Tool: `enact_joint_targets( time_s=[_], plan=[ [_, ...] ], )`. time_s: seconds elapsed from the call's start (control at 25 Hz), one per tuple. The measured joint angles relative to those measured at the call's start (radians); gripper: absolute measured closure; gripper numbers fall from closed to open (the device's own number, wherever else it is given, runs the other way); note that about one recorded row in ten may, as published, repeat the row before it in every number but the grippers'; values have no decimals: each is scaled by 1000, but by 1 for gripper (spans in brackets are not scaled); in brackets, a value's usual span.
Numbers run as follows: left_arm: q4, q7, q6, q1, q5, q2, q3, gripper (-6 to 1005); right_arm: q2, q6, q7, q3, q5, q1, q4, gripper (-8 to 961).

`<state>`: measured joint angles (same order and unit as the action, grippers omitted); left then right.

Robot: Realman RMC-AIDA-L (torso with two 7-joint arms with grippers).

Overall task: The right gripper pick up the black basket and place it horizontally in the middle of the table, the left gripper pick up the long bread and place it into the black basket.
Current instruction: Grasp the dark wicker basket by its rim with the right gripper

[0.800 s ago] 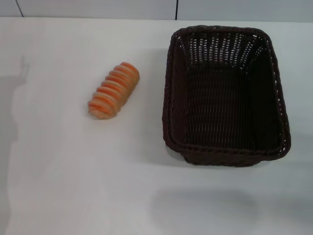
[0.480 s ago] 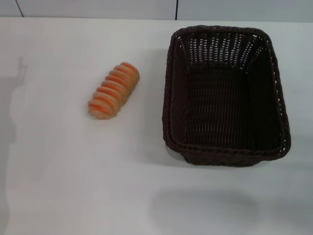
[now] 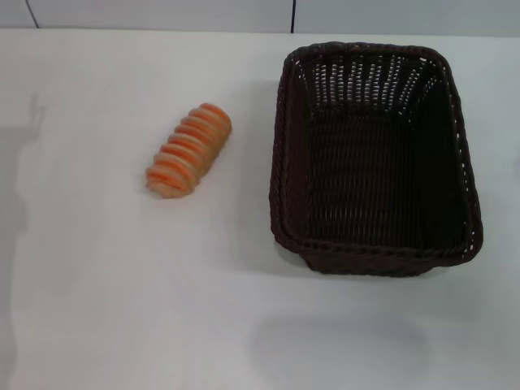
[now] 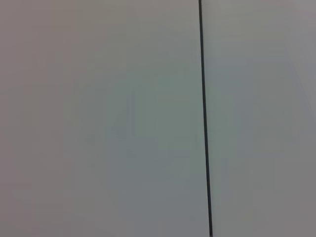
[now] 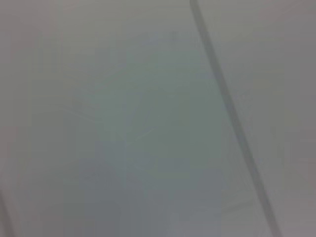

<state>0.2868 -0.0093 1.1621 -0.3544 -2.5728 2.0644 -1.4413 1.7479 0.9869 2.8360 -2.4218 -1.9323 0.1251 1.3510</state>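
While neither gripper shows, and both are open, long bread (image 3: 188, 151) lies left of black basket (image 3: 374, 156) on table (image 3: 122, 309)

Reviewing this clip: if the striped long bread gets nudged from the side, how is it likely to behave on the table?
The long bread is log-shaped and lies on its side on the smooth white table, so a sideways nudge would probably make it roll. Its ridged orange stripes may give a claw some purchase across the middle. It lies apart from the black basket, so nothing nearby would stop a roll early.
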Motion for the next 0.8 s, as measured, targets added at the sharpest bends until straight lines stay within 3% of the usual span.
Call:
enact_joint_targets(
  time_s=[0.08, 0.2, 0.36, 0.52, 0.56, 0.6, 0.64, 0.8],
  plan=[
    [0, 0, -18, -5, 0, -1, -12, 189, -21, -158, -16, 56, -7, 17, 85, 135],
    [3, 0, -24, -9, 0, -1, -17, 190, 23, -444, -57, 208, -54, 56, 164, 135],
    [5, 0, -27, -12, 0, -1, -21, 190, 149, -824, -114, 421, -151, 107, 239, 135],
    [1, -1, -28, -17, 1, -1, -32, 190, 283, -1023, -161, 557, -279, 141, 276, 135],
    [-1, -1, -28, -18, 0, -1, -36, 190, 307, -1065, -167, 584, -302, 142, 280, 135],
    [-1, -1, -29, -19, 0, 0, -40, 189, 322, -1098, -169, 604, -317, 138, 282, 135],
    [-1, -1, -29, -19, 0, 0, -42, 189, 324, -1132, -169, 617, -322, 126, 282, 136],
    [-1, -1, -33, -22, 0, 1, -43, 190, 315, -1265, -160, 658, -317, 60, 265, 136]
  ],
)
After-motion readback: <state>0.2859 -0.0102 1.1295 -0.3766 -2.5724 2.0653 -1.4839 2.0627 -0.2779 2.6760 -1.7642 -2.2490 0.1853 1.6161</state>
